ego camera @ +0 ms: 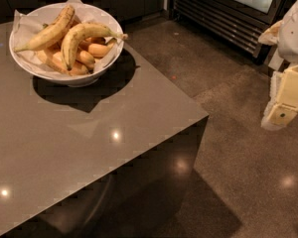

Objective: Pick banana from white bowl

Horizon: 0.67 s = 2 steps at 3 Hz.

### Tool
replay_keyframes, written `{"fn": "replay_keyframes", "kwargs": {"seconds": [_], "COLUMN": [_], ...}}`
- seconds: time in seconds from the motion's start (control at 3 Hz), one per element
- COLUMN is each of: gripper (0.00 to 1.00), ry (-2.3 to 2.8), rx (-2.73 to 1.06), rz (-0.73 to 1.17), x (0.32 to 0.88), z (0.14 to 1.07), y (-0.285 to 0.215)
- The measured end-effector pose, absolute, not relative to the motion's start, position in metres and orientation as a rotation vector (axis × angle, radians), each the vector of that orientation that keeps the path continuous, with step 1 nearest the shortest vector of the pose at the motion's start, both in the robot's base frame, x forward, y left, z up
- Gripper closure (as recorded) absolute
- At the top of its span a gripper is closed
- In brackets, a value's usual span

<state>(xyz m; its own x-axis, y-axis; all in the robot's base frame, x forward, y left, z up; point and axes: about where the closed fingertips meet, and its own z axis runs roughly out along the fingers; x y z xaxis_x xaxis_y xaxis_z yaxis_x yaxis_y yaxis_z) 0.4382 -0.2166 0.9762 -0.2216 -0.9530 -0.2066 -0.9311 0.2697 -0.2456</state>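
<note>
The white bowl (25,58), lined with crinkled white paper, stands at the far left of the grey counter (89,143). The strongly curved yellow banana (77,36) lies on top in the bowl, with its thin stem pointing right over the rim and its dark tip pointing toward me. My gripper (283,110) hangs at the right edge of the view, over the floor. It is far right of the bowl, off the counter, and holds nothing that I can see.
A straighter large banana (47,31) lies to the left of the curved one. Short stubby orange-yellow bananas (97,49) lie under both. The counter's corner (206,115) juts to the right. A dark cabinet with a vent grille (223,14) stands at the back right on the brown floor (238,157).
</note>
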Motion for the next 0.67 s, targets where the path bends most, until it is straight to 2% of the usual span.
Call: {"fn": "replay_keyframes", "kwargs": {"seconds": [0.67], "gripper": [0.00], "ry": [2.241], "rx": [-1.711], "rz": [-0.139], "x": [0.467], "z": [0.980], "y": [-0.198]}}
